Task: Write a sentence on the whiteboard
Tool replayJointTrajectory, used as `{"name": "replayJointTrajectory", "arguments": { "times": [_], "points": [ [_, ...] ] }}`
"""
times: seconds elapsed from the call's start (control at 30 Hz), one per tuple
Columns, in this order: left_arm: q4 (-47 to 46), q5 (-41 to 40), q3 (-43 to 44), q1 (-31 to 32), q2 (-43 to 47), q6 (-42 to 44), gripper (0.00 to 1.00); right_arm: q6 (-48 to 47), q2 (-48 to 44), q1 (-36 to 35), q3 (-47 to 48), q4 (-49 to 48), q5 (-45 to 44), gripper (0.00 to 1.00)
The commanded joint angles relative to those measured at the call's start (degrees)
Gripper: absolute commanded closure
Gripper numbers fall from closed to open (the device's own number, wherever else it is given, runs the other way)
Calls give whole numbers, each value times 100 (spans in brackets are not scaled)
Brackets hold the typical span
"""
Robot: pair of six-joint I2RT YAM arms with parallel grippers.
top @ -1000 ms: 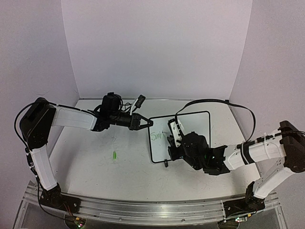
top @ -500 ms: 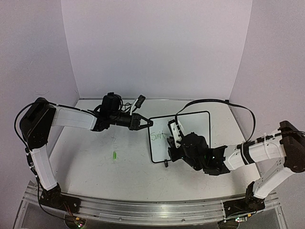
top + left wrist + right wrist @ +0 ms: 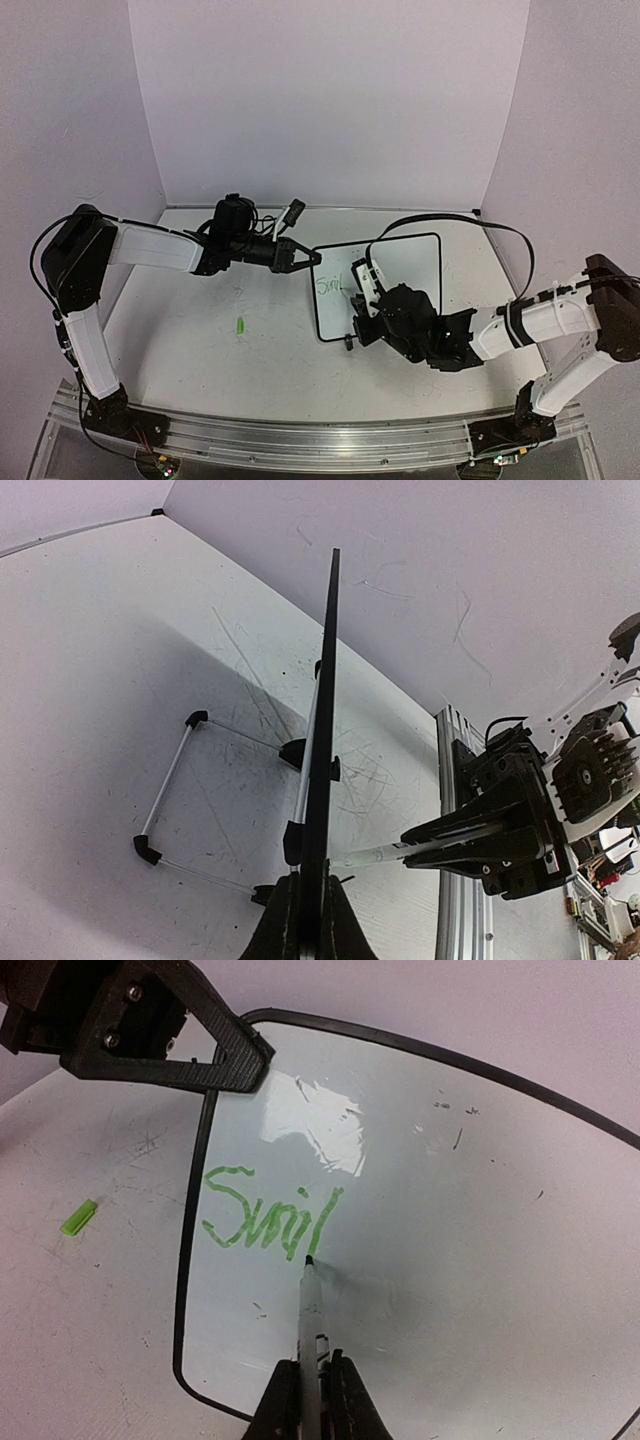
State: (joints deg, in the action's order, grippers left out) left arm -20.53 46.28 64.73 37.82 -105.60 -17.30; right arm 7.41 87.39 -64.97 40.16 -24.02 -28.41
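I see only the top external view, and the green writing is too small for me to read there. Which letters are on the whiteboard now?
Observer: In the right wrist view the sentence reads about "Smil", written near the left edge of the whiteboard. The rest of the surface is bare.
Operator: And where is the pen tip? The arm hides it from me.
Observer: The marker, gripped in the shut right gripper, has its tip at the foot of the "l". I cannot confirm whether it touches the surface.
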Motion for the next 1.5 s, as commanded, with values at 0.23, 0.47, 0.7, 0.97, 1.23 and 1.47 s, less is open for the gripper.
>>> {"name": "replayJointTrajectory", "arguments": {
  "times": [0.23, 0.47, 0.7, 0.97, 1.23, 1.47],
  "points": [
    [139, 69, -39, 62, 224, 42, 100, 162, -89, 5, -52, 326, -230, 100],
    [137, 70, -31, 64, 215, 42, 100, -196, -717, 1, -368, -438, -15, 100],
    [140, 65, -23, 60, 203, 40, 100, -369, -570, 43, -252, -600, 25, 100],
    [144, 71, -42, 65, 259, 47, 100, -360, -334, 42, -126, -615, 34, 100],
    [146, 62, -48, 65, 273, 51, 100, -346, -189, 55, -104, -575, 3, 100],
    [146, 67, -39, 64, 268, 51, 100, -366, -107, 53, -35, -573, -25, 100]
  ]
}}
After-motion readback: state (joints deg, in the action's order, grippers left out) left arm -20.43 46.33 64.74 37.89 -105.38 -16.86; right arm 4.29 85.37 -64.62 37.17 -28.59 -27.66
